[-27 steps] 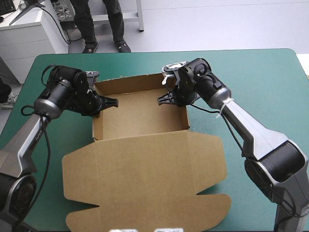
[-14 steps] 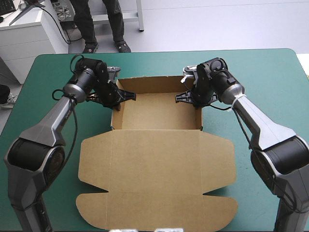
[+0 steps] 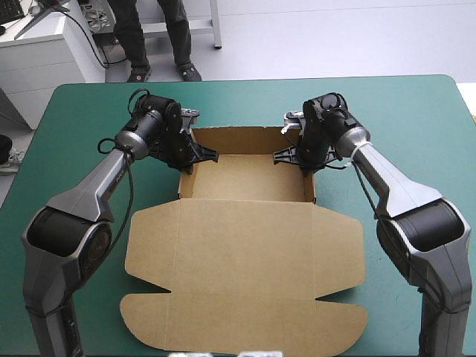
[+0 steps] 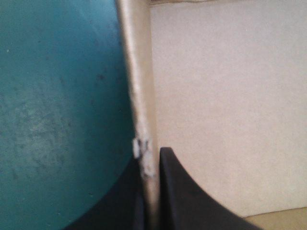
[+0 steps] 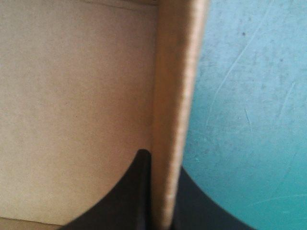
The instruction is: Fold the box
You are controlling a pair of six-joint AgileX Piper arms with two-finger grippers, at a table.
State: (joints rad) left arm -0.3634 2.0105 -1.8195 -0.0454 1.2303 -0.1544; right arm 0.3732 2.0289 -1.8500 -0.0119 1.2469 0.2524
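I hold the box (image 3: 245,223) by both side walls of its tray (image 3: 245,178), since a pinch on each side lets me slide and square the whole sheet without crushing it. My left gripper (image 3: 202,155) is clamped over the tray's left wall (image 4: 140,86), one black finger inside and one outside, and my right gripper (image 3: 285,154) is clamped the same way over the tray's right wall (image 5: 177,72). The lid (image 3: 245,275) lies flat on the teal-green cover (image 3: 401,119) at the tray's near side — not yet folded, so I judge the job partway done. The table's far edge runs a little beyond the tray's back wall. In the earlier frames the tray sat skewed and more to the left; now it stands square and lower — both arms have come down with it.
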